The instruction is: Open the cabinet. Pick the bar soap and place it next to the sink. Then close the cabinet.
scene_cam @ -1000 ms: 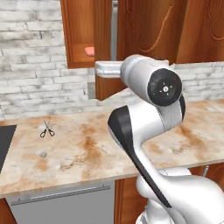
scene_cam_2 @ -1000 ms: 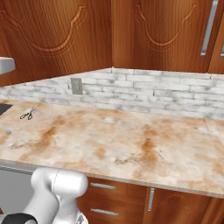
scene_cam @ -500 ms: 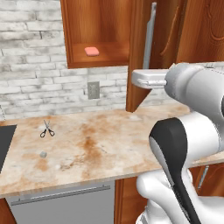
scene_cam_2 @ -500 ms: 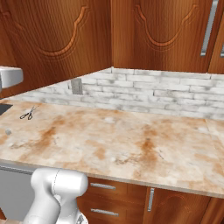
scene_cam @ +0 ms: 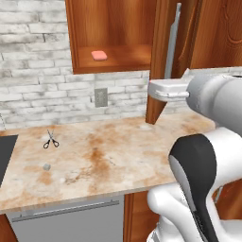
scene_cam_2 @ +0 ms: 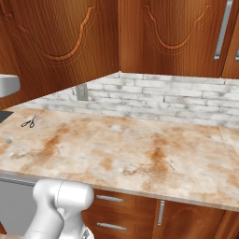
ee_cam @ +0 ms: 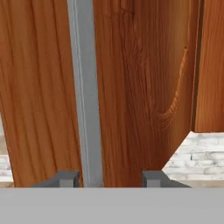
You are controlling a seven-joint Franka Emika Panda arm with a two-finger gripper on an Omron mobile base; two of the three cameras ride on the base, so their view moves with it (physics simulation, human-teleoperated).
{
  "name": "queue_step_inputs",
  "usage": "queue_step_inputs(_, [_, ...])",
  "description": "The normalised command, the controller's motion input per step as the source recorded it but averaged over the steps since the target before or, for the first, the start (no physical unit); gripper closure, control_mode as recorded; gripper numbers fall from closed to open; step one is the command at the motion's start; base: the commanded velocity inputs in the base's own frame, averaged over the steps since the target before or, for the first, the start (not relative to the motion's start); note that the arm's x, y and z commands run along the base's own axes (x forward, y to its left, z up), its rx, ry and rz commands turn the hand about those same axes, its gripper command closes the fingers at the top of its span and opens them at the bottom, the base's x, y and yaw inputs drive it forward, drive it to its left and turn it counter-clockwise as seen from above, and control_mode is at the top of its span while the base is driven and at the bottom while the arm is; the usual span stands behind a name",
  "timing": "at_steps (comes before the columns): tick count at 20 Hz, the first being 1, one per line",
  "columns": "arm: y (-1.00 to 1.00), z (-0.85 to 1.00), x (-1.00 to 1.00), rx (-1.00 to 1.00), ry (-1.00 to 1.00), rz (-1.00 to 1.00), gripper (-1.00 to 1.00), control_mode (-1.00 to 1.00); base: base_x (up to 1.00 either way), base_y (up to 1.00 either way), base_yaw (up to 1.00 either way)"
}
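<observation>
Marble-look bench with rusty orange blotches is seen running under a whitewashed brick backsplash, and the wall cabinet above it is swung open in the left base view, its reddish-brown door turned edge-on with the long silver handle standing vertical on it. Inside, on the cabinet's bottom shelf, the bar soap is found lying flat toward the left side, well apart from the door. Down on the bench a small pair of black-handled scissors is laid near the left end, with a tiny grey lump a bit in front of it, and a dark corner of the sink is cut off by the left edge. An outlet plate is set in the bricks below the shelf. In the hand view the fingers are seen parted to either side of the handle bar, which runs up between them but closer to the left tip; a clear gap is left on the right, so nothing looks clamped, though whether the left tip touches the bar can't really be told.
</observation>
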Motion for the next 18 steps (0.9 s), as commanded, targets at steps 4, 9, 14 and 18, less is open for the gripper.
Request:
queue_step_inputs(4, [0.02,0.0,-1.0,0.0,-0.04,0.01,-1.0,-1.0,0.0,0.0,0.0])
queue_step_inputs(9, [0.22,0.0,-0.99,0.0,-0.07,0.01,-1.0,-1.0,0.0,0.0,0.0])
queue_step_inputs(14, [0.3,0.0,-0.87,0.0,-0.06,0.0,-1.0,-1.0,0.0,0.0,0.0])
queue_step_inputs(18, [0.36,0.0,-0.43,-0.01,-0.07,0.0,-1.0,-1.0,0.0,0.0,0.0])
